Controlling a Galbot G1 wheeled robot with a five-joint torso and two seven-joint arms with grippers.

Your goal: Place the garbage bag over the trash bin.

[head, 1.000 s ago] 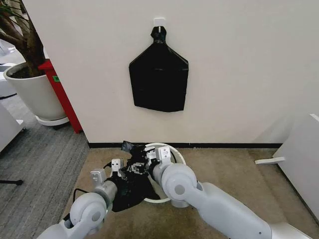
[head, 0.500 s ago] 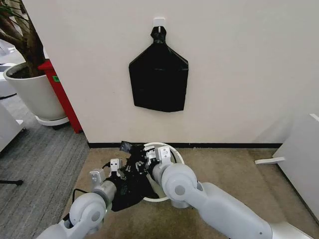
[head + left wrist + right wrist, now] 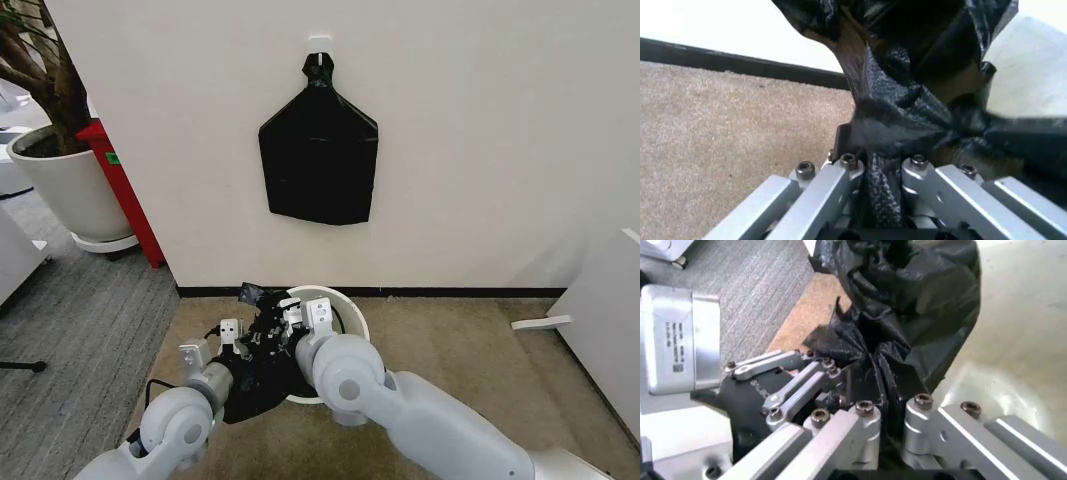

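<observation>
The black crinkly garbage bag [image 3: 262,362] hangs bunched over the left rim of the cream-white trash bin [image 3: 347,304] on the tan carpet by the wall. My left gripper [image 3: 232,338] is shut on the bag's left edge; in the left wrist view its fingers [image 3: 840,172] pinch a fold of the garbage bag [image 3: 920,105], with the trash bin [image 3: 1033,75] behind. My right gripper [image 3: 300,318] is shut on the bag at the bin's rim. In the right wrist view the right gripper [image 3: 885,407] clamps the garbage bag [image 3: 907,285], beside the left gripper [image 3: 815,371] and the bin's inside wall [image 3: 1013,340].
A flat black bag bundle [image 3: 318,150] hangs from a wall hook above the bin. A white plant pot [image 3: 65,185] and a red stand [image 3: 125,190] are at the left. White furniture [image 3: 600,320] borders the carpet at the right.
My right arm has shifted a little left, uncovering more of the bin's rim. The bag's top flap moved slightly left. Both grippers now hold the bag.
</observation>
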